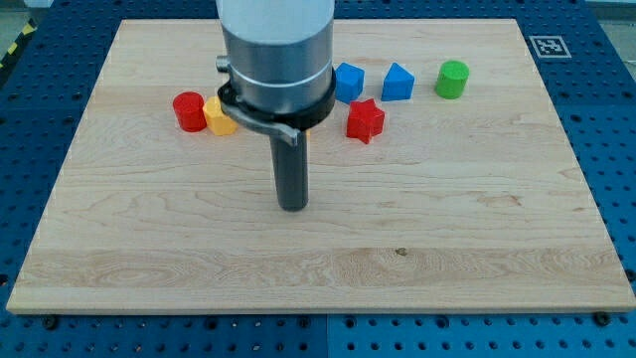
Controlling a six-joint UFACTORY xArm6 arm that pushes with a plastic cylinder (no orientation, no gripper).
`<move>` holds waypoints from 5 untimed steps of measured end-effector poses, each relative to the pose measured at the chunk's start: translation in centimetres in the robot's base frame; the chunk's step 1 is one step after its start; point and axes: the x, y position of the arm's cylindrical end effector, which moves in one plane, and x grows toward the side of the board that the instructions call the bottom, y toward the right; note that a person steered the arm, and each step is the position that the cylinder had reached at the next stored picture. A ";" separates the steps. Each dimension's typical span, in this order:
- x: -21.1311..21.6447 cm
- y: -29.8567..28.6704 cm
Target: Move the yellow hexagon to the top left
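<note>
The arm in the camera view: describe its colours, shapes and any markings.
A wide pale grey-white cylinder enters from the view's top. A black ring clamp circles its base, with a small bracket on the view's left. Below hangs a straight dark rod, plain and round, ending at my tip. No markings or cables show.

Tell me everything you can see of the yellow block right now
The yellow block looks like smooth painted or plastic material and lies flat on the wooden board, upper left of centre. Its right part is hidden behind the arm, so its shape is unclear. It appears to touch the red cylinder on its left. My tip stands below-right, apart.
</note>
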 end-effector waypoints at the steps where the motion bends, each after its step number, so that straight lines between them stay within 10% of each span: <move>1: -2.2 0.0; 5: -9.9 -8.6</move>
